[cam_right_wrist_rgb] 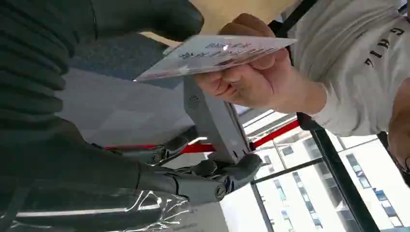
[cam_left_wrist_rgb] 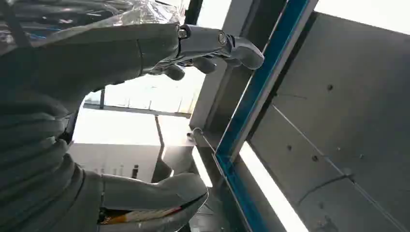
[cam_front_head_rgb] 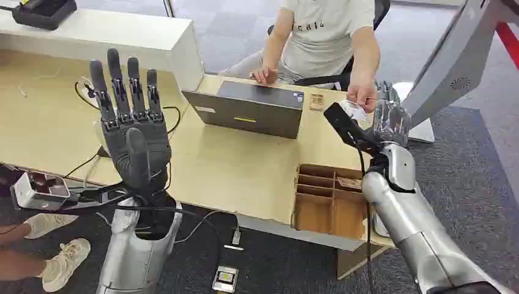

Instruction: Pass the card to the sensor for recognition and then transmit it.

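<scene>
A person seated across the desk pinches the white card (cam_right_wrist_rgb: 212, 52) in one hand (cam_right_wrist_rgb: 251, 79). In the head view the card (cam_front_head_rgb: 355, 110) sits just below that hand (cam_front_head_rgb: 362, 95). My right hand (cam_front_head_rgb: 390, 119) is stretched out beside it. In the right wrist view the card lies between my thumb (cam_right_wrist_rgb: 150, 17) and my fingers (cam_right_wrist_rgb: 217, 179), which are spread well apart and do not touch it. The grey slanted sensor stand (cam_front_head_rgb: 453, 61) rises just right of my right hand. My left hand (cam_front_head_rgb: 131, 131) is raised over the desk's left side, fingers straight up, empty.
A grey laptop (cam_front_head_rgb: 251, 109) lies mid-desk in front of the person. A wooden compartment tray (cam_front_head_rgb: 327, 199) sits at the desk's near right edge. Cables and a white box (cam_front_head_rgb: 40, 190) hang at the left; someone's shoes (cam_front_head_rgb: 61, 260) and a small device (cam_front_head_rgb: 225, 278) are on the floor.
</scene>
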### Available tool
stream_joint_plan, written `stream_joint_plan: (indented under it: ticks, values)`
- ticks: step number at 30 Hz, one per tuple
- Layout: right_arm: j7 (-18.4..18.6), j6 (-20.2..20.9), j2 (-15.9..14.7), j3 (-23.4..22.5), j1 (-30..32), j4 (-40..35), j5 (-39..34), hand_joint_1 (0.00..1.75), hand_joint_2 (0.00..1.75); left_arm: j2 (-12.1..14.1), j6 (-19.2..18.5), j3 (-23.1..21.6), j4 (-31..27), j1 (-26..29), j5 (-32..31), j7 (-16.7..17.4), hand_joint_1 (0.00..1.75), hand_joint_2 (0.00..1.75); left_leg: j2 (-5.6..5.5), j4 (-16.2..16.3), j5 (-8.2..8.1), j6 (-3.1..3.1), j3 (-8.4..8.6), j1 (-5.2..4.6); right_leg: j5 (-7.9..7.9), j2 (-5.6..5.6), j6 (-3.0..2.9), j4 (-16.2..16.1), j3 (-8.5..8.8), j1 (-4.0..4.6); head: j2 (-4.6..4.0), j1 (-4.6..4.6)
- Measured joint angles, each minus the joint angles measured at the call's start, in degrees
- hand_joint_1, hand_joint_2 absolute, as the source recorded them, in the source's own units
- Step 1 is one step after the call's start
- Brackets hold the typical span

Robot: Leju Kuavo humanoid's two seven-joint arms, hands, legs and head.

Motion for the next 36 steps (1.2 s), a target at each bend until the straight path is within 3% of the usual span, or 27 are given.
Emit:
stream_joint_plan:
  ticks: [13,31,36]
  values:
    - [-0.4,0.7,0.7,0.7,0.0,2.1,0.3,1.75,1.75,0.0,0.3,0.5,0.5,0.2,0.0,0.0,0.0,1.75,0.0,0.0,0.0,0.0,0.01,0.0,0.0,0.0,0.0,0.0,0.0,0.0,0.0,0.02]
    - [-2.7,-1.2,0.6,0.9,1.3,2.0,-0.6,1.75,1.75,0.0,1.8,1.0,0.7,0.2,0.3,0.0,0.0,1.75,0.01,0.0,0.0,0.0,0.02,0.0,0.0,0.01,0.0,0.0,0.0,0.0,0.0,0.0]
    - [-3.3,-2.7,-0.9,0.1,2.9,-0.6,-3.1,1.75,1.75,0.0,3.0,1.2,0.6,0.6,-0.7,0.0,0.0,1.75,0.0,0.0,0.0,0.0,0.05,0.0,0.0,0.0,0.0,0.0,0.01,0.0,0.0,0.0]
